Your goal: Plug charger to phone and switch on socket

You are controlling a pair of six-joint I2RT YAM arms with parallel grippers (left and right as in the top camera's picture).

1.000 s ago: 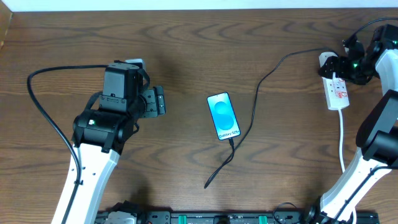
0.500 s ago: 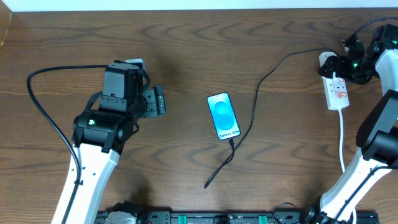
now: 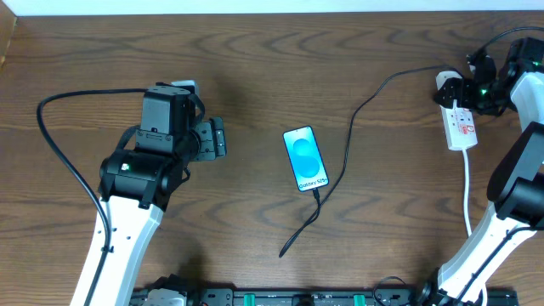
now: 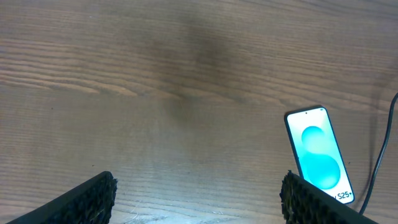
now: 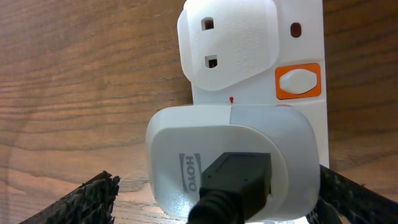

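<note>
Overhead cam shows a brown tabletop (image 3: 255,51) with the phone (image 3: 305,159) lying flat near the middle, blue screen up. The charger (image 3: 346,157) is a thin black wire. It runs from the socket (image 3: 460,123) at the far right, bends down past the phone's right side and passes right by the phone's bottom edge. It folds back on the wood below and to the left, and its thin end is at the phone's bottom edge (I can't tell if it's plugged into the phone).

The left claw (image 4: 199,208) is off to the left of the phone, well apart from it. It's spread wide w/ nothing in it.

The right claw (image 5: 221,196) hangs over the top end of the socket, also spread wide, not grabbing. A white plug (image 5: 230,155) sits btwn its fingers (image 5: 87,198). An orange switch (image 5: 298,82) is just beside the plug, untouched.
</note>
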